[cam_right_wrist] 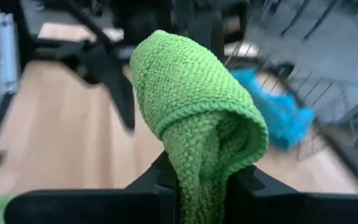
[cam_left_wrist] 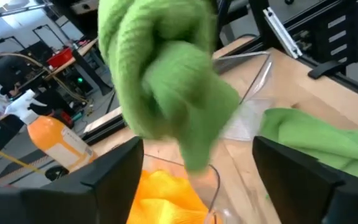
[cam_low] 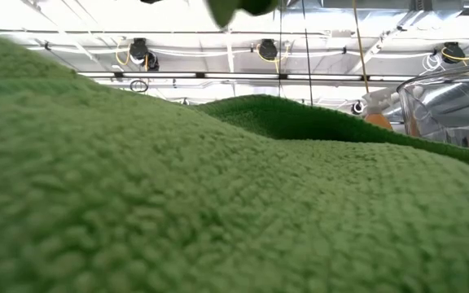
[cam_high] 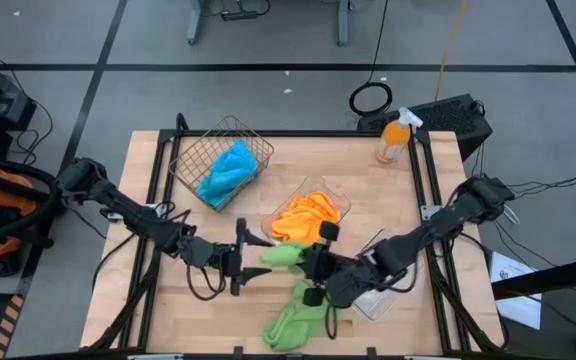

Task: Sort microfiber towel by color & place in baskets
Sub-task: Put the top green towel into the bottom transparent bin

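One lime green towel point(cam_right_wrist: 197, 106) is bunched in my right gripper point(cam_right_wrist: 207, 186), which is shut on it near the table's middle point(cam_high: 313, 262). My left gripper point(cam_high: 240, 262) stands open just left of that towel point(cam_left_wrist: 166, 81), its fingers apart on either side of it without touching. A second green towel point(cam_high: 293, 320) lies bunched on the table near its front edge and fills the low view point(cam_low: 218, 187). Two orange towels point(cam_high: 308, 215) lie in a clear tray. Blue towels point(cam_high: 230, 170) lie in the wire basket point(cam_high: 193, 150). My right gripper pinches the green towel between its two fingers point(cam_right_wrist: 253, 186) at a bunched fold point(cam_right_wrist: 194, 168), several layers thick. A rounded hump of cloth sticks out past the fingertips. The fingers come level from the table's right. The towel is lifted clear of the table.
A second clear tray point(cam_high: 393, 295) sits under my right arm. An orange spray bottle point(cam_high: 393, 135) stands at the far right corner. Bare wood lies near the left and front left of the table.
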